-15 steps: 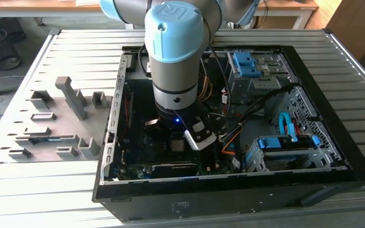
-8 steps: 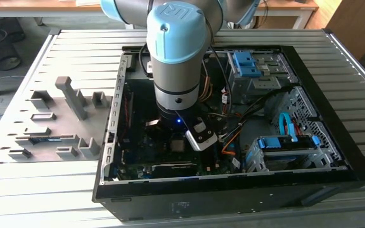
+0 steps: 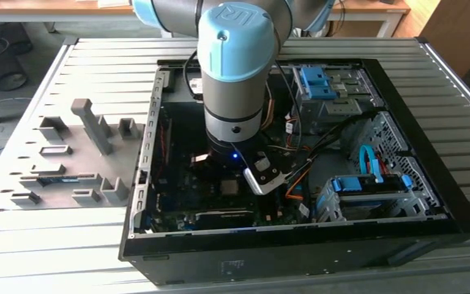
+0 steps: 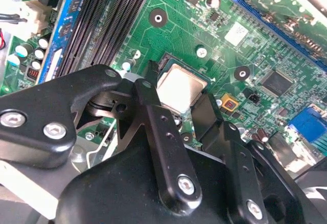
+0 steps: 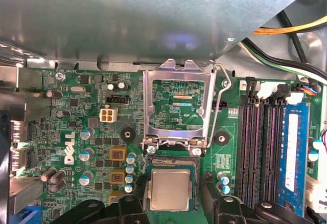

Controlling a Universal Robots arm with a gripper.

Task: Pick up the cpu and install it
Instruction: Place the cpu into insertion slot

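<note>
The cpu (image 5: 170, 189) is a small square chip with a dull silver top. It lies flat in the motherboard socket, also seen in the second wrist view (image 4: 179, 86) and as a tiny pale square (image 3: 229, 187) under the arm in the exterior view. My gripper (image 5: 171, 207) hangs just above it, its black fingers (image 4: 148, 98) standing on either side of the chip with a narrow gap at each edge. The gripper is open and holds nothing. The socket's metal load frame (image 5: 176, 104) is flipped up, with its lever (image 5: 219, 106) raised beside it.
The open black computer case (image 3: 431, 184) lies on a slatted metal table, with cables, drive bays and blue clips (image 3: 317, 82) around the arm. Memory slots (image 5: 260, 147) run beside the socket. A grey fixture plate (image 3: 63, 159) with blocks sits on the exterior view's left.
</note>
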